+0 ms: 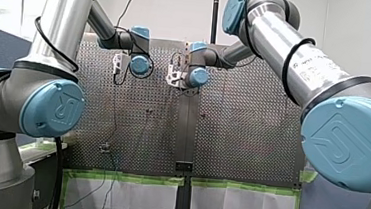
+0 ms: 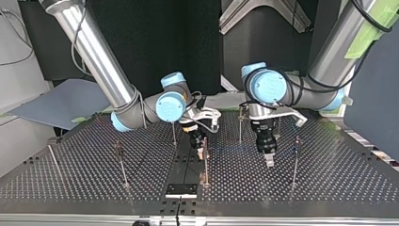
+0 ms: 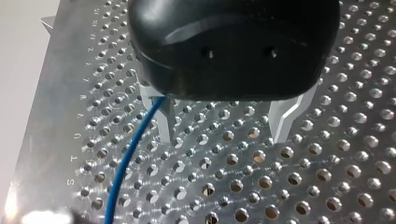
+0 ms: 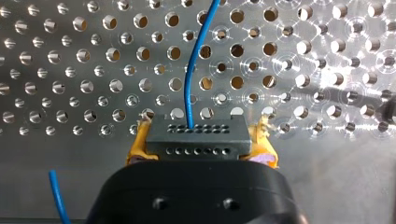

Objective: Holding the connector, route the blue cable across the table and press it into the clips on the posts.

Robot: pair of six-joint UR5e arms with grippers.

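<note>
My right gripper (image 4: pixel 201 142): yellow pads (image 4: pixel 135 149) pinching dark connector (image 4: pixel 196 133); I judge it rigid, best hold. From it blue cable (image 4: pixel 190 79) runs over perforated table (image 4: pixel 70 70): thin, light, floppy. My left gripper (image 3: pixel 227 128) spread, cable beside one finger.

Stamped letters (image 3: pixel 74 158) S, T, U, V, W mark the perforated table's (image 3: pixel 51 140) edge. Blue joint caps (image 1: pixel 55 108) carry the UR emblem.
</note>
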